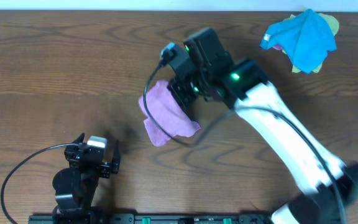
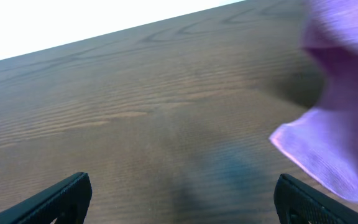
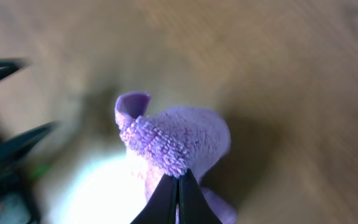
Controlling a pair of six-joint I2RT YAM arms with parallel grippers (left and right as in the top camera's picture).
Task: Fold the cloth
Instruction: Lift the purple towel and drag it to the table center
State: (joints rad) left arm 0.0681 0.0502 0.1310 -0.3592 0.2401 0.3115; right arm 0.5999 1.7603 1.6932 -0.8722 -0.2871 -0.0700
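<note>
On table [image 1: 42, 74] — right claw [image 3: 179, 179] clenched on purple cloth [image 1: 166, 115]; left claw [image 2: 183, 190] released, fingers apart.

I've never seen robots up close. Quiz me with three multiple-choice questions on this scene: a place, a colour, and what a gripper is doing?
1. Where on the table does the blue cloth lie?
A. Near left
B. Far right
C. Middle

2. What colour is the cloth in the right gripper?
A. Purple
B. Yellow-green
C. Blue

3. How is the left gripper?
A. Shut on a cloth
B. Open, empty
C. Shut, empty

Answers:
1. B: the overhead view shows it at the far right.
2. A: purple fuzz is pinched between the shut fingers.
3. B: it gapes wide with nothing inside.
</note>
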